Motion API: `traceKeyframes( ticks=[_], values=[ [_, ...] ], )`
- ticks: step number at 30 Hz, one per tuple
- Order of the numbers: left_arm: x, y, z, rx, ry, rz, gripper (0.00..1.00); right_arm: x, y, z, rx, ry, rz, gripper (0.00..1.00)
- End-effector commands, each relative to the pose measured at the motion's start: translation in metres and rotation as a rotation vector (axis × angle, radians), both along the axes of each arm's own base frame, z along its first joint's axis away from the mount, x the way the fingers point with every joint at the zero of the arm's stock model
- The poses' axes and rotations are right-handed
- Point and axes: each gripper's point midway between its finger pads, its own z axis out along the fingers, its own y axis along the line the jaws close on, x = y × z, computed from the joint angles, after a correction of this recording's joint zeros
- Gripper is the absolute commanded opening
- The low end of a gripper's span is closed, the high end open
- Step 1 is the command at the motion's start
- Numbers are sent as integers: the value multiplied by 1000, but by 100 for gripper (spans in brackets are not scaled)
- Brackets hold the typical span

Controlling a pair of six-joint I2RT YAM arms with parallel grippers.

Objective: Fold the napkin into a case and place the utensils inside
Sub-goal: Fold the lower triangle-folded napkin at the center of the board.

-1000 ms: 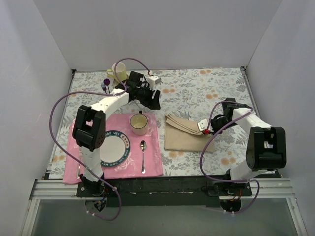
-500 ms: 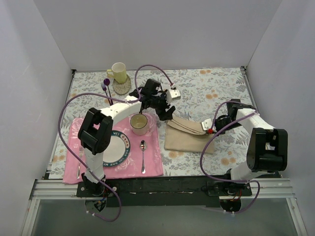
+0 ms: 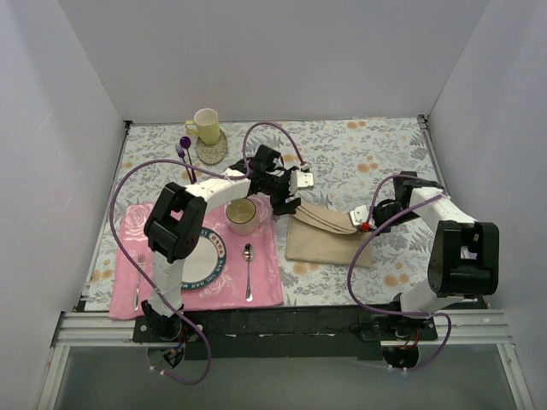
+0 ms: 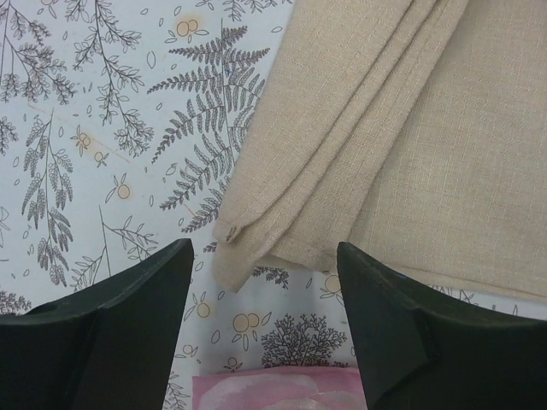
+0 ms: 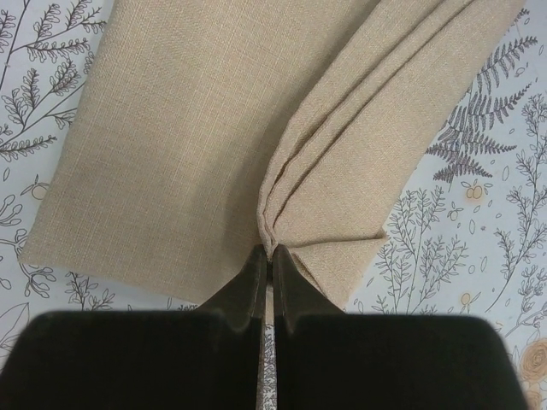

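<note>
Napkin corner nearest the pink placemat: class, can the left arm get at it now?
Probably yes: the open left end effector hovers right over that corner of the napkin, with nothing between.

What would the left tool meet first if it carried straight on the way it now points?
Probably the folded corner of the napkin, which lies straight ahead between the open fingers of the left tool, on the floral tablecloth. The gap to it is unclear.

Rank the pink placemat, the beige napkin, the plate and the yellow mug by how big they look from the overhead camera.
1. pink placemat
2. beige napkin
3. plate, partly hidden under the left arm, so its rank is approximate
4. yellow mug, clearly the smallest
</note>
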Motion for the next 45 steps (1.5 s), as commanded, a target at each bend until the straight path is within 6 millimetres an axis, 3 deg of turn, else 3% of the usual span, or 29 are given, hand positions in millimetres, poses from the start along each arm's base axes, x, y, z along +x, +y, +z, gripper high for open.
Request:
traceKeyframes(
  ticks=[1,12,16,20,27,33,39,45],
  values=[
    [4,-9,10,-30,-77,-81,66,11,4,12,20,-147,151,1],
    [1,-20,-2,-15,-102,-152,54,11,3,13,24,-144,151,1],
    [1,-21,-3,-14,-92,-156,39,11,2,13,21,-141,151,1],
    [0,-22,2,-15,-89,-157,18,13,1,14,23,-140,148,1],
    [-15,-28,34,-61,-91,-181,0,18,-4,23,21,-129,114,1],
    [-53,-29,32,-37,1,-221,0,11,-8,18,3,-121,122,1],
    [-78,-31,34,-27,61,-221,0,4,-12,12,-18,-123,135,1],
    [-87,-20,11,46,92,-194,0,-2,-17,7,-37,-133,154,1]
  ],
)
